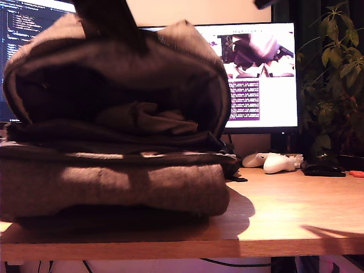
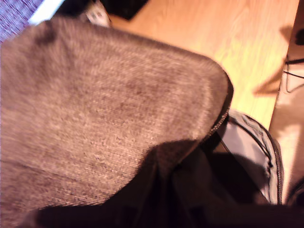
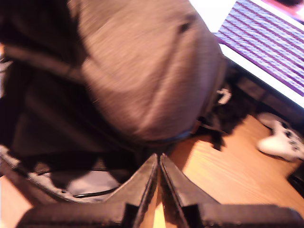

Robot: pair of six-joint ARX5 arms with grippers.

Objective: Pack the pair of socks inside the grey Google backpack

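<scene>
The grey Google backpack (image 1: 114,114) lies on a wooden desk (image 1: 284,210), filling the left and centre of the exterior view, its mouth gaping towards the camera. In the dark lining sits a crumpled fabric lump (image 1: 145,118), possibly the pair of socks, too dim to confirm. My second gripper (image 3: 158,164) shows at the lower centre of its own view, fingers pressed together, holding nothing, above the bag's edge. My first gripper's jaws are out of frame, so I cannot tell their state. A white controller (image 1: 278,163) rests below the monitor (image 1: 261,79).
</scene>
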